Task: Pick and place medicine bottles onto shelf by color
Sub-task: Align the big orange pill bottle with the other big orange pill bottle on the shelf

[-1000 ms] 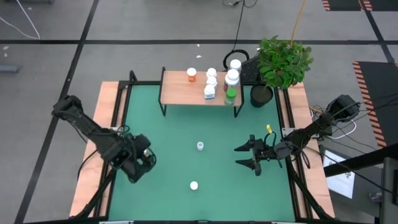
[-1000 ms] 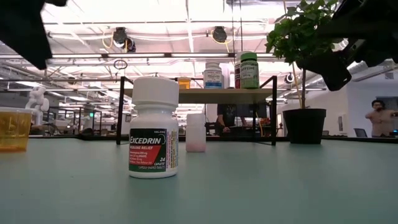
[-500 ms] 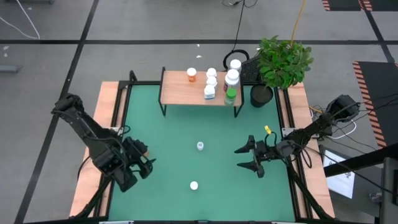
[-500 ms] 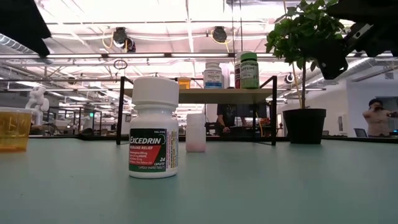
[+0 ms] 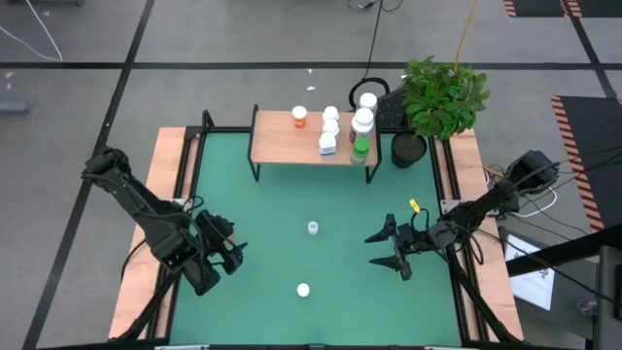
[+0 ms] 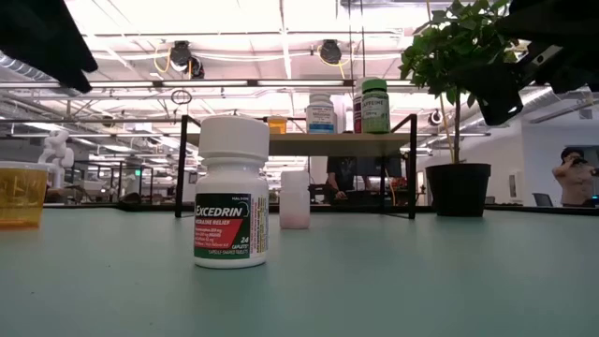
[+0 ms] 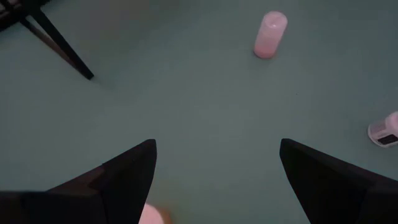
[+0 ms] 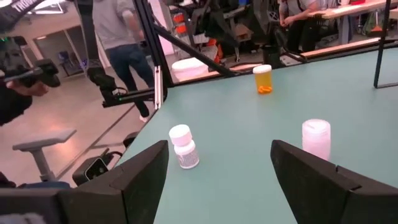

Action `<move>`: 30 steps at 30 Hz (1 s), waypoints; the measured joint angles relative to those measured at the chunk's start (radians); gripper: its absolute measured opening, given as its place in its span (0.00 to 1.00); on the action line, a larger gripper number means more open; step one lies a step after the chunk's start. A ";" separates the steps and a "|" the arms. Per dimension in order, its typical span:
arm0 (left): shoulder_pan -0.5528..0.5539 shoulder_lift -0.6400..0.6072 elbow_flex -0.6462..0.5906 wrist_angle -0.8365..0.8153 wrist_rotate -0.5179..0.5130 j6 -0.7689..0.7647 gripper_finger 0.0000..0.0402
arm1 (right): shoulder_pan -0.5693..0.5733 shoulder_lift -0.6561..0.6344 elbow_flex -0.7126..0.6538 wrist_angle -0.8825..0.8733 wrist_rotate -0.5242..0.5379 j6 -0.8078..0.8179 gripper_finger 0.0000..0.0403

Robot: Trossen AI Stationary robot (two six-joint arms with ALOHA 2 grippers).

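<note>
Little changed over the last second; left tool (image 5: 228, 249) swung back a touch toward the near-left corner of the surface (image 5: 262, 209) and then eased forward again, fingers spread wide throughout and holding nothing; right tool (image 5: 373, 250) drifted slightly nearer the front edge, also spread and empty, same width as before.

No bottle moved: pink bottle (image 5: 313, 228) upright mid-surface, Excedrin bottle (image 5: 303, 290) upright nearer the front edge, well apart from each other; orange bottle (image 8: 263, 79) standing far over on the left arm's side, only partly visible from above and otherwise hidden under that arm; shelf (image 5: 282, 146) at the back, already carrying about seven bottles, among them a green one (image 5: 361, 149).

Meaning for the task, as a judgement: between picks, with three bottles left to shelve and neither arm committed yet; small shifts read as lining up rather than reaching.

Pose: left arm folded low over the left side, tool pointing in toward the middle, with the pink bottle ahead and the Excedrin bottle off to one side in its wrist view; right arm stretched in from the right edge, tool level with the gap between the two loose bottles, both ahead of its spread fingers (image 8: 143, 174).
</note>
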State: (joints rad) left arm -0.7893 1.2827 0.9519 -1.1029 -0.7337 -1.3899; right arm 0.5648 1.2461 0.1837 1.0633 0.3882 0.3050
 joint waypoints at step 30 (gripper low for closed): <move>0.017 0.000 -0.161 0.140 0.026 0.003 0.85 | -0.027 0.452 0.275 0.151 -0.213 -0.417 0.69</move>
State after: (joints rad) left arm -0.7727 1.2831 0.7910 -0.9630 -0.7075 -1.3869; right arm 0.5377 1.6985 0.4586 1.2146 0.1750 -0.1118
